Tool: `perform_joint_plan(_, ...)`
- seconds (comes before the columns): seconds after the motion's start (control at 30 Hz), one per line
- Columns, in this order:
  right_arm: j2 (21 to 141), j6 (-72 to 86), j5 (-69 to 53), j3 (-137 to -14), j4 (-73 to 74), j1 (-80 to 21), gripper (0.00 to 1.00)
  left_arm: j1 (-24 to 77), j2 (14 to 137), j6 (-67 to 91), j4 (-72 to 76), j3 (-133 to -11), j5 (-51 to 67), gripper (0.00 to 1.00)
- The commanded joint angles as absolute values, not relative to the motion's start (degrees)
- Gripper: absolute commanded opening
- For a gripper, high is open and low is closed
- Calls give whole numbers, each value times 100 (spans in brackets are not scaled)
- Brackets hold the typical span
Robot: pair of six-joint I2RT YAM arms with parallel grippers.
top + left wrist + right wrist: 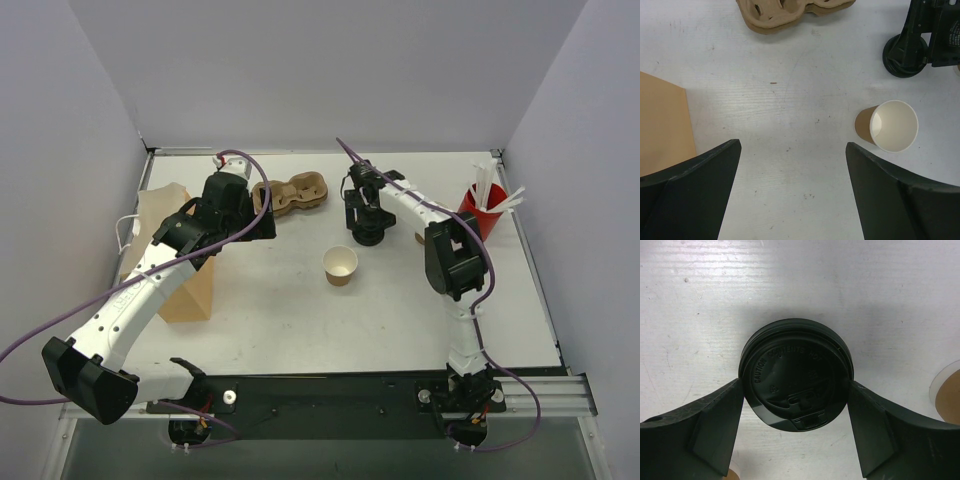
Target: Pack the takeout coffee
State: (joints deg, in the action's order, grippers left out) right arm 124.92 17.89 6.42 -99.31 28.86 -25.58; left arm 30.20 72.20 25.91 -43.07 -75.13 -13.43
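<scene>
A small brown kraft cup [340,265] stands upright and open-topped, with no lid on it, in the middle of the table. It also shows in the left wrist view [892,125]. My right gripper [367,230] is behind it, pointing down. Its fingers touch both sides of a round black lid [795,375], which sits tilted on a stack of black lids [840,342]. My left gripper [792,145] is open and empty above bare table, left of the cup, near the cardboard cup carrier [292,195].
A brown paper bag [188,292] stands at the left under my left arm. A red cup with white straws [482,210] is at the back right. A pale-rimmed cup [947,395] sits just right of my right gripper.
</scene>
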Motion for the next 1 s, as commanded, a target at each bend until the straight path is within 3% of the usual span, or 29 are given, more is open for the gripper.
perform_joint_plan(0.0,12032,1828,738,-10169,3191,-2566,64,2979,7128,2584,-4113,-7603,-1327,97)
perform_joint_plan(0.63,12138,1907,475,-10248,3278,-2496,70,2971,7119,2558,-4113,-7594,-1309,97)
perform_joint_plan(0.97,12296,1925,440,-10230,3278,-2496,78,2953,7110,2558,-4113,-7567,-1310,97)
